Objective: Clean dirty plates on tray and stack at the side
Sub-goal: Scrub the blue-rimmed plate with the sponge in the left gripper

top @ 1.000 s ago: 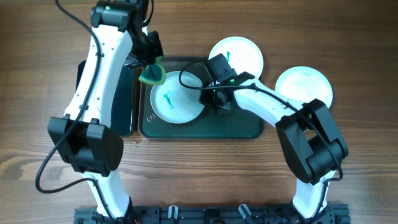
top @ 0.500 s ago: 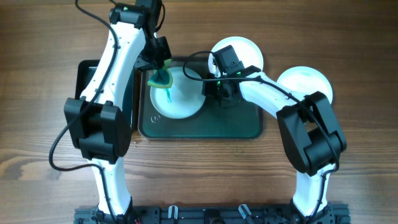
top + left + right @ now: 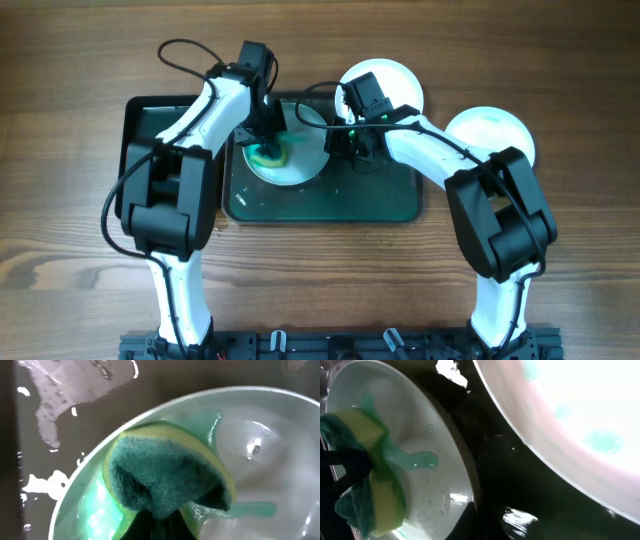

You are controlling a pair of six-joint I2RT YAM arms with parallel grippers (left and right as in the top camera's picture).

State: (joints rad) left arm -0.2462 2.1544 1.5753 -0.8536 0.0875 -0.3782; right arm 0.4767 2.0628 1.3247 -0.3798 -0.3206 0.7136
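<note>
Overhead, my left gripper (image 3: 266, 138) is clamped on the sponge (image 3: 268, 156), pressing it onto the white plate (image 3: 302, 168) in the tray (image 3: 385, 205). The right gripper (image 3: 355, 158) sits at the plate's rim, jaws hidden, so I can't tell.

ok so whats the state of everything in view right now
tray, wet patches on its floor
left gripper, shut on sponge
sponge, bent, pressed onto the tray plate
tray plate, wet, teal smear beside the sponge
right gripper, at the tray plate's right rim, grip unclear
back plate, teal marks on it, unwiped
right plate, off the tray, no marks visible
</note>
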